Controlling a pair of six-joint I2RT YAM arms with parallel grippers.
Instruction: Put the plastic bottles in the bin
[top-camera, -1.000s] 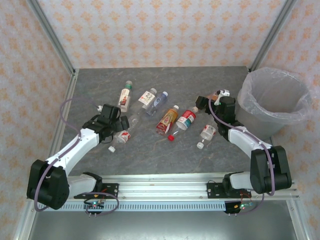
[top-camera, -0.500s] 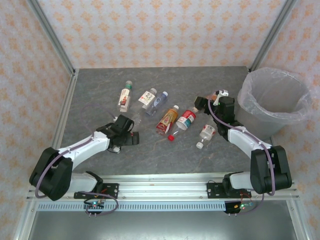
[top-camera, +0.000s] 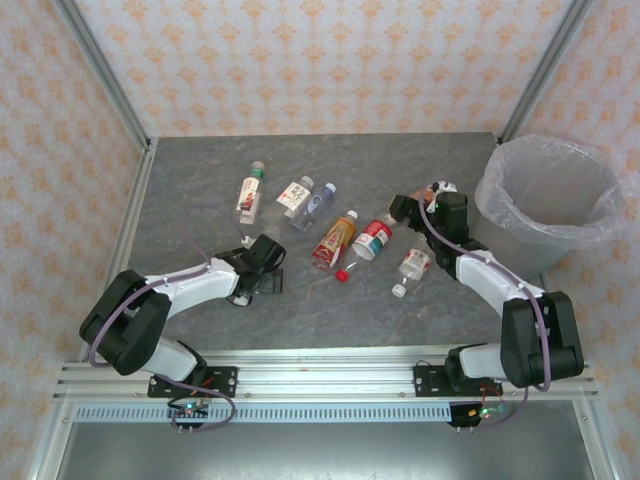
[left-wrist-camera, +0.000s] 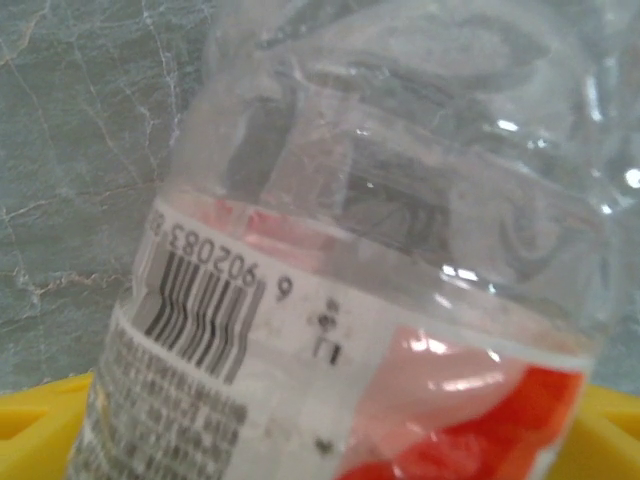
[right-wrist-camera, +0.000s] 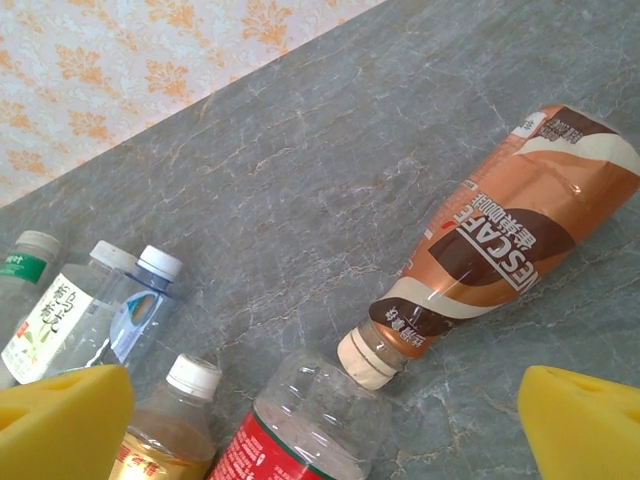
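Observation:
My left gripper (top-camera: 256, 280) is low over a clear bottle with a red-and-white label (left-wrist-camera: 400, 300) and stands open. Its yellow pads (left-wrist-camera: 40, 425) flank the bottle at the bottom corners of the left wrist view. My right gripper (top-camera: 402, 209) is open above a brown-labelled bottle (right-wrist-camera: 510, 240) that lies on the table. Between the arms lie a red-labelled bottle (top-camera: 373, 238), an orange-yellow one (top-camera: 335, 240), a bluish one (top-camera: 318, 200), a white-labelled one (top-camera: 295, 193) and a green-capped one (top-camera: 250, 193). The bin (top-camera: 548, 200) stands at the right, lined with a clear bag.
A small clear bottle with a white cap (top-camera: 412, 268) lies near my right forearm. The grey stone-patterned tabletop (top-camera: 330, 310) is bare along the front. Metal frame posts and patterned walls close in the back and sides.
My left arm swung right and toward the front, and its gripper came down over the red-and-white bottle. My right gripper shifted only slightly over the brown bottle.

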